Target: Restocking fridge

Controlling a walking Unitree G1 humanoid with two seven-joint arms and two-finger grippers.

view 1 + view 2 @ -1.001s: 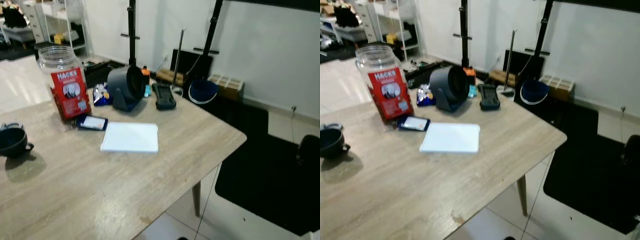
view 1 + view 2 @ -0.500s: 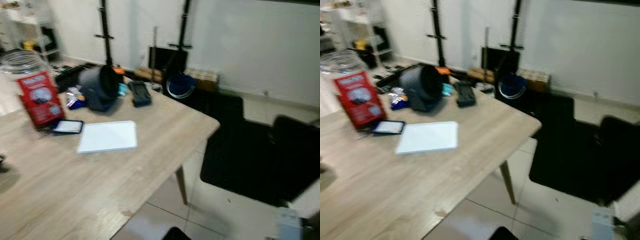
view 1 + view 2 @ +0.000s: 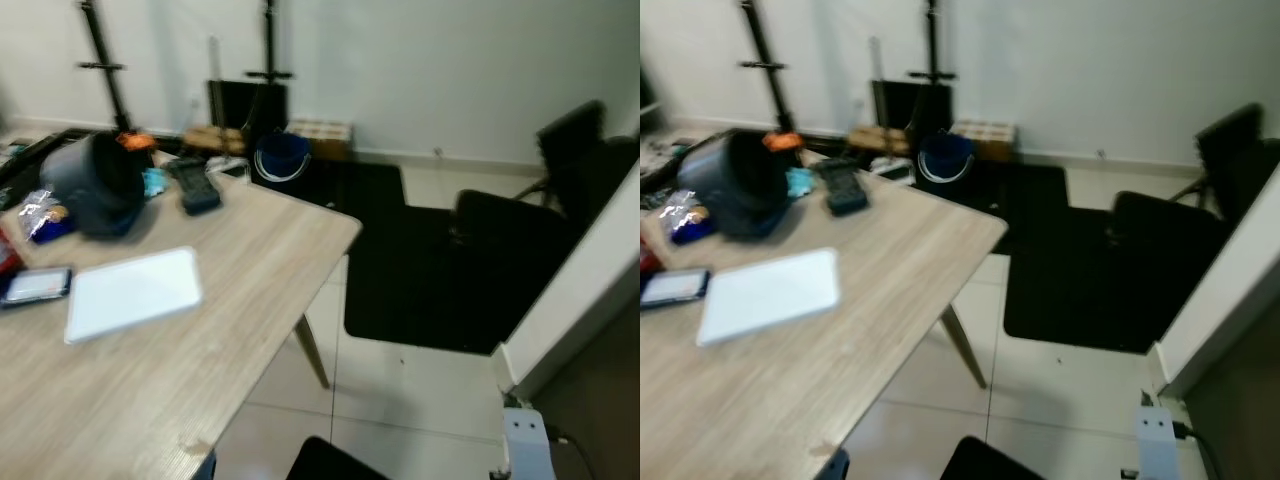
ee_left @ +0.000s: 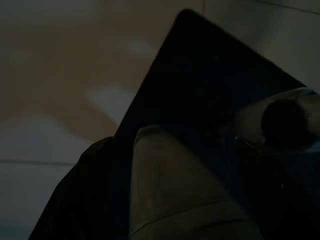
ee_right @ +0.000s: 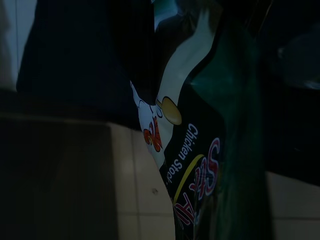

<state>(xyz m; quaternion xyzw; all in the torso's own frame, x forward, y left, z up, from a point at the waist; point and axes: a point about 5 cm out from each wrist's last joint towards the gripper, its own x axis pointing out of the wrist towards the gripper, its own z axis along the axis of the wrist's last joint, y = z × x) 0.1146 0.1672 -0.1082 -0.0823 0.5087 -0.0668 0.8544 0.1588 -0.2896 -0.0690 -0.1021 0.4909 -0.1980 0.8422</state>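
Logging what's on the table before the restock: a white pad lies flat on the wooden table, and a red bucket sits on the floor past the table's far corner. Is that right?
Not quite. The bucket is blue, not red, as the left eye view shows. The rest stands: the white pad lies flat on the wooden table, and the bucket sits on the floor past the table's far corner.

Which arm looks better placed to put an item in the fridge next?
Right, probably: its wrist view shows a chicken stock packet right at that end effector, apparently held. The left wrist view is dark, with only an unclear, pale item discernible between the fingers.
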